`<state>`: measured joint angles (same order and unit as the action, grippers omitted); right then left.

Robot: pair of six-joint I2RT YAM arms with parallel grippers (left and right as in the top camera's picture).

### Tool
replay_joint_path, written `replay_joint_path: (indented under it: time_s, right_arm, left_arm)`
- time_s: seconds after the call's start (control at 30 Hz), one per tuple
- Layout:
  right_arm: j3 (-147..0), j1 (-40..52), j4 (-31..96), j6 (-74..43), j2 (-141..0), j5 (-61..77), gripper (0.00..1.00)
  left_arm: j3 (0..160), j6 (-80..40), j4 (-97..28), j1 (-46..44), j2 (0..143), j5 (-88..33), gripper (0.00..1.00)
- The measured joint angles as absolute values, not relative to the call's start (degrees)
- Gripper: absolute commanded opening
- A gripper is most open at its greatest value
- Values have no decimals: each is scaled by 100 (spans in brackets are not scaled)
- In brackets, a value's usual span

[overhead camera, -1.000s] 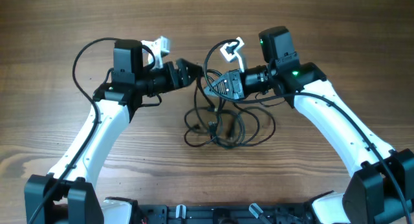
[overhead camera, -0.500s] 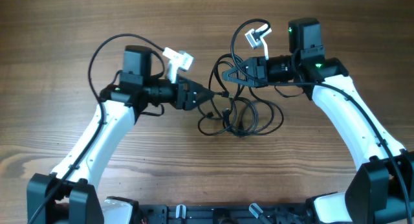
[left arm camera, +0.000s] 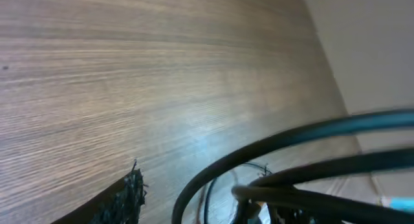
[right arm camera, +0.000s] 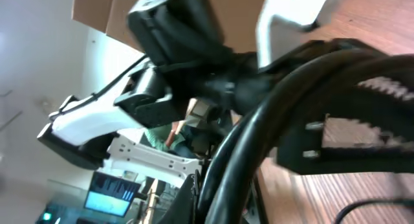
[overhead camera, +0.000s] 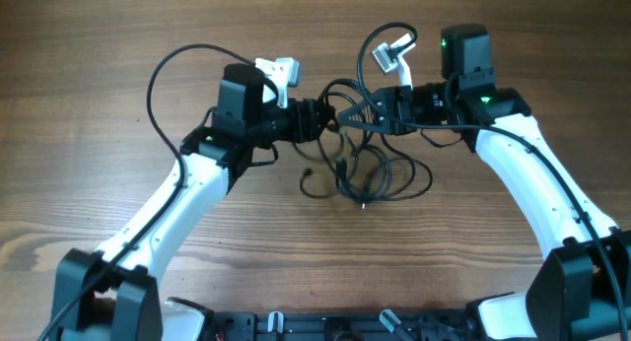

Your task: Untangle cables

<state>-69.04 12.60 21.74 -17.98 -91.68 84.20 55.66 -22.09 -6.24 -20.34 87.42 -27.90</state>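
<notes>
The white-shelled, black-jointed left arm [overhead camera: 168, 208] rises from the near left corner and bends inward at the elbow. Its black two-finger left gripper [overhead camera: 317, 120] points right. The matching right arm [overhead camera: 537, 198] mirrors this pose, and its black right gripper [overhead camera: 353, 114] points left. The two grippers meet almost tip to tip at mid-table. The left jaws are partly open, the right jaws closed.

No words, labels, brands or numbers are showing legibly in any view, and none are appearing on the thin black cables [overhead camera: 342, 175]. Far beyond the black two-finger right gripper [overhead camera: 345, 114], a small glowing blue screen [right arm camera: 107, 199] is displaying content too blurred to read.
</notes>
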Motion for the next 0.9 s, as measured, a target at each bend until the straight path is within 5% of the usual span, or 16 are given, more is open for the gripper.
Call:
replay_joint_path:
  time_s: [0.13,0.3,0.47,0.6,0.73,0.9]
  right_arm:
    - [-6904,1258,2169,-1798,-9168,8593,4]
    - [-6904,1291,2202,-1798,-9168,8659,4]
    - [-6904,1743,2359,-1800,-9168,8621,4]
    - [-6912,1900,3129,-1772,-9168,7830,4]
    - [-6912,1955,3378,-1706,-9168,6932,4]
    - [-6912,1946,3422,-1704,-9168,6394,4]
  left_arm:
    - [5566,-2840,-169,-2154,9179,-2596,69]
    - [5566,-3577,128,-2246,9233,-2279,46]
    - [5566,-5492,130,-2248,9233,-652,56]
    - [5566,-6143,123,-2069,9238,386,50]
    - [5568,-5867,-185,-1737,9238,349,60]
    - [5577,-3868,-1522,-1332,9249,-851,75]
